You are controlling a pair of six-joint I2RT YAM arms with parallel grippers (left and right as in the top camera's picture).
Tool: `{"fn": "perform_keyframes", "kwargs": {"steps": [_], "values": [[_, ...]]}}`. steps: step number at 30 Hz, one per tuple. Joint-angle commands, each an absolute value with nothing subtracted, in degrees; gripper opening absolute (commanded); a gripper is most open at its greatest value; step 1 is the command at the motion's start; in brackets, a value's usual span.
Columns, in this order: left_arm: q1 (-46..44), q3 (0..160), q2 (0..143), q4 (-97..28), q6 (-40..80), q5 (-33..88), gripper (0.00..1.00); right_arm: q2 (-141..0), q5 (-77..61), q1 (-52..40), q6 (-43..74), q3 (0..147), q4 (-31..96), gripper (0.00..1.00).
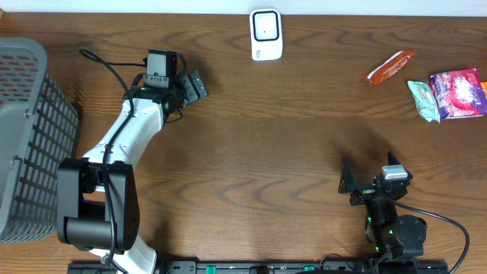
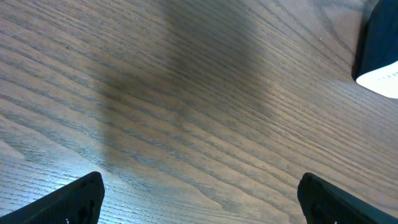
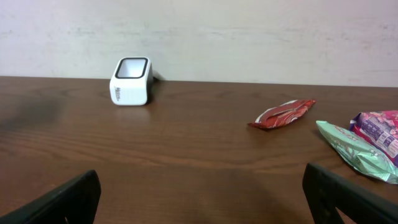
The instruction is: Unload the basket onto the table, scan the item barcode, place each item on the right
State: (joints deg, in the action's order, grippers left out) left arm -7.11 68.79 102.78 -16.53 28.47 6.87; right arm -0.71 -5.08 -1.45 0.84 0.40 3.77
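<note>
Resting empty, both grippers stand with jaws wide apart and nothing between them. Left gripper point(image 1: 192, 84) sits at about 10 o'clock on the table point(image 1: 266, 152), on a white arm point(image 1: 125, 133) whose base is at 7 o'clock. Left wrist view: left gripper point(image 2: 202, 202) shows only two dark fingertips point(image 2: 78, 199) at the bottom corners, with bare wood grain between them. A dark-and-white corner point(image 2: 379, 56) shows at 2 o'clock in that view; cannot tell what it is.

Right gripper point(image 1: 369, 179) is at about 5 o'clock over the table, held well above it, well apart from all items. Right wrist view: right gripper point(image 3: 202, 199) is open, dark fingertips point(image 3: 68, 199) at the bottom corners, empty tabletop between.

Scanner point(image 1: 266, 34), white with a dark-rimmed window, stands at 12 o'clock by the far edge; in the right wrist view the scanner point(image 3: 131, 81) is at 10 o'clock, upright.

Items lie at 2 o'clock on the table, untouched. Red packet point(image 1: 391, 66) lies alone, tilted, nearest the scanner. Green packet point(image 1: 423, 100) lies just beside the pink packet point(image 1: 456, 93), the two touching or overlapping at the right edge. Right wrist view: red packet point(image 3: 283, 114) near center-right, green packet point(image 3: 354, 151) and pink packet point(image 3: 380, 134) at 3 o'clock, partly cut off.

Grey basket point(image 1: 30, 137) is at 9 o'clock, at the left edge.
</note>
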Motion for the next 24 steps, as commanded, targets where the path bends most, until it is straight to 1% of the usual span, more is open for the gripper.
{"fn": "perform_keyframes", "kwargs": {"steps": [1,11,15,18,21,24], "values": [[-6.9,68.5,103.0,-16.7,28.1,5.3,0.99,-0.3,-4.4,-1.2,1.7,0.3,4.1,0.99],[-6.9,68.5,103.0,-18.0,28.1,5.3,0.99,-0.3,-4.4,-1.2,1.7,0.3,4.1,0.99],[-6.8,68.5,103.0,-18.9,21.6,1.7,0.99,-0.3,-4.4,-1.2,1.7,0.3,4.1,0.99],[-6.8,68.5,103.0,-24.6,16.6,-0.3,0.99,-0.3,-4.4,-1.2,1.7,0.3,4.1,0.99],[-6.8,68.2,103.3,-33.0,16.2,-3.1,0.99,-0.3,-4.4,-1.2,1.7,0.3,4.1,0.99],[-6.7,66.6,103.3,-37.5,16.1,-6.6,0.99,-0.3,-4.4,-1.2,1.7,0.3,4.1,0.99]]}}
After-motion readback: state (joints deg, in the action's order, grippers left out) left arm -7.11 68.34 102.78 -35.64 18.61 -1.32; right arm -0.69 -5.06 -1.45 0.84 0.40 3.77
